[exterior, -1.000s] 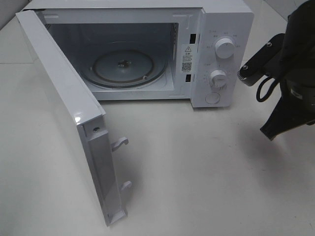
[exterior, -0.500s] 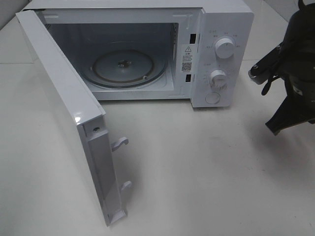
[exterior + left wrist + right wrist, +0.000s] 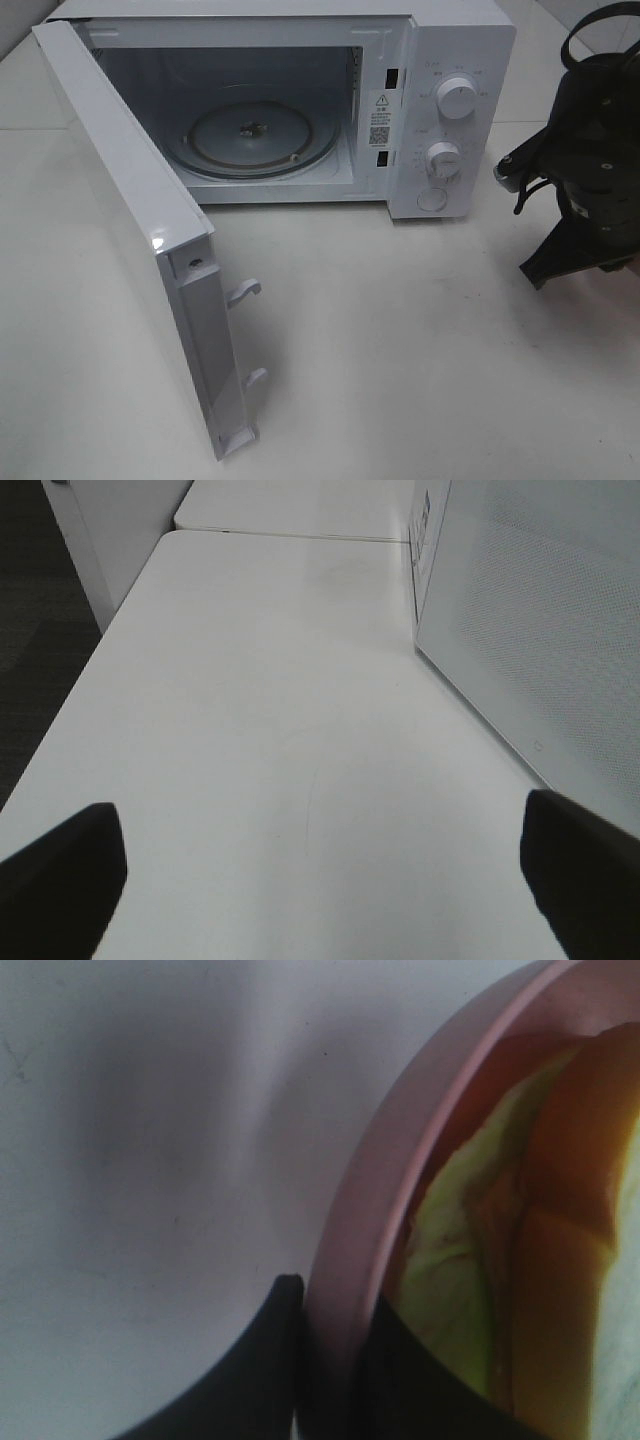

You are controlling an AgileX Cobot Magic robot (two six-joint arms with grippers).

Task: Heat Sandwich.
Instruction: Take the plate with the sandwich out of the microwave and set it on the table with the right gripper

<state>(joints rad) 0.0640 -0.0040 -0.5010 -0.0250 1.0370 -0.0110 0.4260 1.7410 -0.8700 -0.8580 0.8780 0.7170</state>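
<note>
The pink plate (image 3: 345,1260) rim is pinched between the right gripper (image 3: 330,1360) fingers, the sandwich (image 3: 520,1260) lying just inside; the left gripper (image 3: 320,880) is spread wide, nothing held.

The sandwich (image 3: 560,1250) and pink plate (image 3: 400,1200) are blurred and cropped; the right pincer (image 3: 325,1370) shows only partly

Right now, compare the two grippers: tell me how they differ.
The left gripper stands wide open over bare table, holding nothing; the right gripper is clamped on the rim of the pink plate that carries the sandwich. The left sits beside the microwave door; the right sits at the plate's edge. Both have dark fingers.
</note>
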